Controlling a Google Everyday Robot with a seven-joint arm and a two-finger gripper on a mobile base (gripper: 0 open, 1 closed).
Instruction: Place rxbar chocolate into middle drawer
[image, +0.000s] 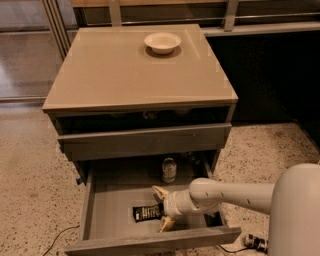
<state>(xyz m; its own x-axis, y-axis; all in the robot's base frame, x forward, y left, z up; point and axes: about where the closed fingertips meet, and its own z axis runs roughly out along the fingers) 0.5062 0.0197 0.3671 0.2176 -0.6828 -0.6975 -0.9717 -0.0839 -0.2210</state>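
Camera view: tan cabinet (125, 75) on speckled floor (30, 180), white bowl (162, 42) on top. Drawer (115, 200) stands open, snack bar (145, 213) flat on its grey bottom. Gripper (160, 210) inside, fingers spread apart around the bar's right end.

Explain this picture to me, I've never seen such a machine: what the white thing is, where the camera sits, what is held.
The white shape at lower right is a robot's arm, ending in a two-finger gripper. The one camera looks down on a grey cabinet; where it is mounted is unknown. A white bowl sits on top. The gripper is inside the pulled-out middle drawer, fingers spread around one end of the rxbar chocolate, which lies flat on the drawer floor, not gripped. A can stands farther back.
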